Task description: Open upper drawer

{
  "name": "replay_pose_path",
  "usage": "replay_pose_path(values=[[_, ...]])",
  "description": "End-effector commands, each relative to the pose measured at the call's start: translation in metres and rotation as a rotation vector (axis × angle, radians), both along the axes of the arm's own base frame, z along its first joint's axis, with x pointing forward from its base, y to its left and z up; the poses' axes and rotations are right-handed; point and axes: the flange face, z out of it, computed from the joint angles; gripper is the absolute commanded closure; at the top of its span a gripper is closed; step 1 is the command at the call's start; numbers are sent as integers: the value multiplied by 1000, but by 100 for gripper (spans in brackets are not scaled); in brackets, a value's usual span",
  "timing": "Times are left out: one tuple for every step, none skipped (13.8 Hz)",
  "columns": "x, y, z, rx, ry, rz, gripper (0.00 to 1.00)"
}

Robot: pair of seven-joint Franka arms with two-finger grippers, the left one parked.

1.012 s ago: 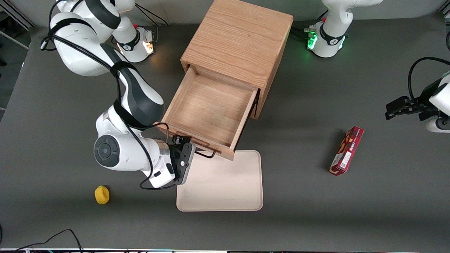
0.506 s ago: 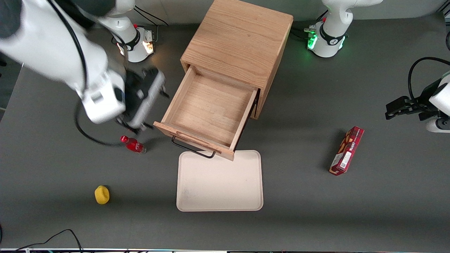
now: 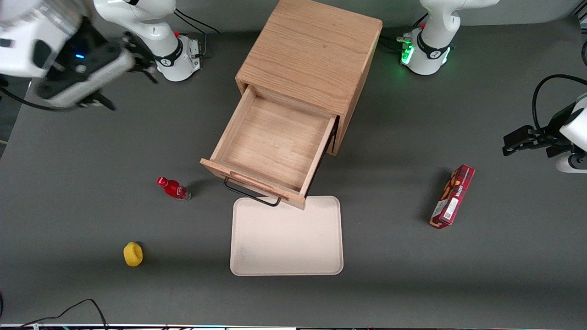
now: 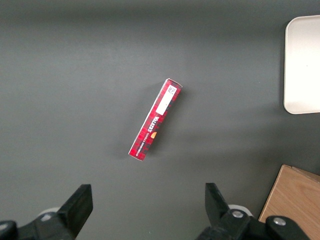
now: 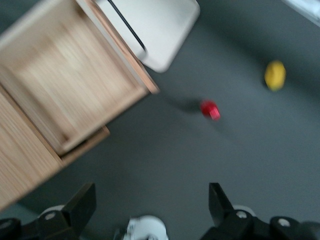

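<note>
The upper drawer (image 3: 275, 149) stands pulled well out of the cabinet (image 3: 309, 55), its handle (image 3: 252, 195) free above the tray (image 3: 286, 236). The gripper (image 3: 121, 75) has let go and swung high toward the working arm's end of the desk (image 3: 91, 183), jaws spread and empty; the opening looks done.

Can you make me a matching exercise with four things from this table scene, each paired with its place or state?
Things:
1. upper drawer
2. gripper
3. red bottle
4. red snack box

Places or states:
A. lying toward the parked arm's end of the table
B. pulled out of the wooden cabinet, nothing inside
C. raised above the table near the working arm's base, open
D. on the table beside the drawer's front

Pairs: 1-B, 2-C, 3-D, 4-A
</note>
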Motion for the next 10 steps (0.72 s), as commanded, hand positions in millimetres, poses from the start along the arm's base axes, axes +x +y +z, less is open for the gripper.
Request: replay_pose_path(values=[[-23,-49,-1,-104,57,-146,0],[-19,-72,-8,-100,62,-206,0],[-23,-88,-16,-71,63,-241,0],[-29,-108,-36,-42,48,-283,0],[-46,-119,-53,-23,-4,-306,0],[-61,-121,-74,-14,-35,-310,0],[-72,-122,-88,-9,-64,-310,0],[-78,-122,-99,-2,-82,-311,0],[-79,-125,-101,2,-88,-314,0],[-76,-126,-100,6,-92,-303,0]])
